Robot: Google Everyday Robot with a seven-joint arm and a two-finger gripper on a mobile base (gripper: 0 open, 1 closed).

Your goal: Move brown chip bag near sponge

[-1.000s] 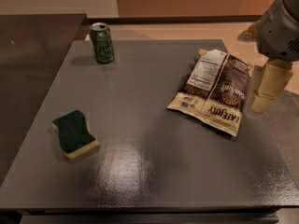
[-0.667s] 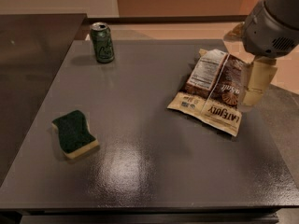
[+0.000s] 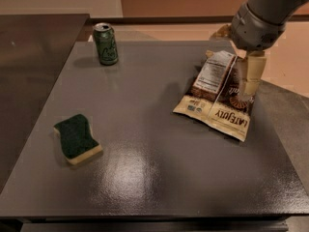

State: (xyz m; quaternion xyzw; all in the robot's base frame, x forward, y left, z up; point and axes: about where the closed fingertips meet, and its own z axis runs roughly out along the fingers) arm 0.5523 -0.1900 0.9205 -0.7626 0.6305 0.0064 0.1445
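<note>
The brown chip bag [image 3: 213, 94] lies flat on the right side of the dark grey table [image 3: 159, 173], its white nutrition label up and the "LATE JULY" lettering along its near edge. The sponge [image 3: 77, 138], dark green on top with a pale yellow base, lies at the table's left front, far from the bag. My gripper [image 3: 249, 92] hangs from the grey arm at the upper right and points down onto the bag's right part, covering some of it.
A green drink can [image 3: 106, 44] stands upright at the table's back left. A darker counter [image 3: 34, 47] adjoins the table on the left. The table's right edge runs just beyond the bag.
My arm has moved left, from beside the bag's right edge to over the bag's right part. The bag, sponge and can have not moved.
</note>
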